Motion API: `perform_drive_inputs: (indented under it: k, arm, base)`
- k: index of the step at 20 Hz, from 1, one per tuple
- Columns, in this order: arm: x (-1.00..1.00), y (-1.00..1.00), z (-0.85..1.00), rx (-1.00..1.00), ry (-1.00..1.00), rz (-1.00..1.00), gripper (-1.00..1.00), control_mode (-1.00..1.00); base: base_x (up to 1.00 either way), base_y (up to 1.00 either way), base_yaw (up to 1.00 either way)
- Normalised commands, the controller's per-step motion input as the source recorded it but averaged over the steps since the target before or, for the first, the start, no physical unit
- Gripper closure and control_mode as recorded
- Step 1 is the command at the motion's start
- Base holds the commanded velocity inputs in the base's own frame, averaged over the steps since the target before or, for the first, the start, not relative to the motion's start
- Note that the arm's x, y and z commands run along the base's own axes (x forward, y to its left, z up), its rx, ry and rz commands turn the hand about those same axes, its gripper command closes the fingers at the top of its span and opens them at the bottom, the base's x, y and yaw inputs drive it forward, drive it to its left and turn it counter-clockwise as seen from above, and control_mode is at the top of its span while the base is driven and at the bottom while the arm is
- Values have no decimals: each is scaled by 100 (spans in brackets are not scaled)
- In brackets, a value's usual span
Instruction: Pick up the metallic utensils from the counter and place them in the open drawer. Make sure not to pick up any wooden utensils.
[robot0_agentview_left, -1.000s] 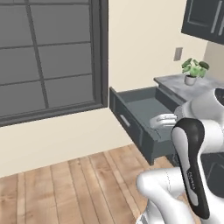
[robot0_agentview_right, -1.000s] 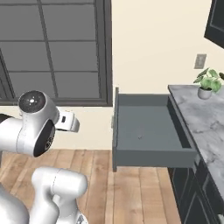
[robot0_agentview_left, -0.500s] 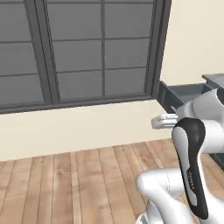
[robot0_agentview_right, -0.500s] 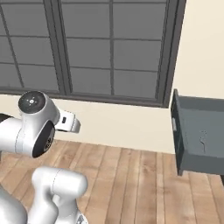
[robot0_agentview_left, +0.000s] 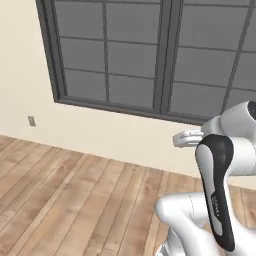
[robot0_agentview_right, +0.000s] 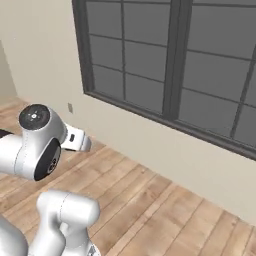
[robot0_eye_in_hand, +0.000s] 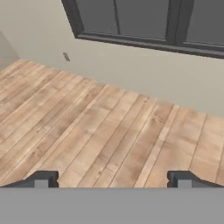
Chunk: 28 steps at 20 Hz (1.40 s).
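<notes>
The robot faced a cream wall (robot0_agentview_left: 100, 130) with a big dark-framed window (robot0_agentview_left: 165, 65) and bare wooden floor (robot0_eye_in_hand: 96, 135) below it. A small grey wall outlet (robot0_agentview_right: 70, 108) sat low on the wall. From where I stood, the cutlery, the counter and the drawer were nowhere in front of it, so I could not say where the metal utensils lay.

The hand (robot0_eye_in_hand: 113, 179) hung above the floorboards with its two dark fingertips (robot0_eye_in_hand: 41, 178) spread wide apart and nothing between them.

To my eye the task had not got anywhere yet: nothing was held and nothing was within reach. The risk from here was one of bearings. Facing away from the work area, the robot would have to find the counter first, and a hurried approach could bring the arm against a cabinet or the drawer's edge, or bring the hand down on the wooden spoon instead of the metal pieces.
</notes>
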Motion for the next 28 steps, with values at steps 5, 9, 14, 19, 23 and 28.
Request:
perform_drive_inputs:
  k: [5,9,14,19,23,28]
  arm:
    - [0,0,0,0,0,0,-100,100]
    - [0,0,0,0,0,0,-100,100]
    - [0,0,0,0,0,0,-100,100]
    - [0,0,0,0,0,0,-100,100]
    - [0,0,0,0,0,0,-100,100]
    - [0,0,0,0,0,0,-100,100]
  base:
    - [96,0,84]
    - [100,0,72]
    - [99,0,74]
    - [92,0,75]
    - [86,26,71]
    - [97,8,65]
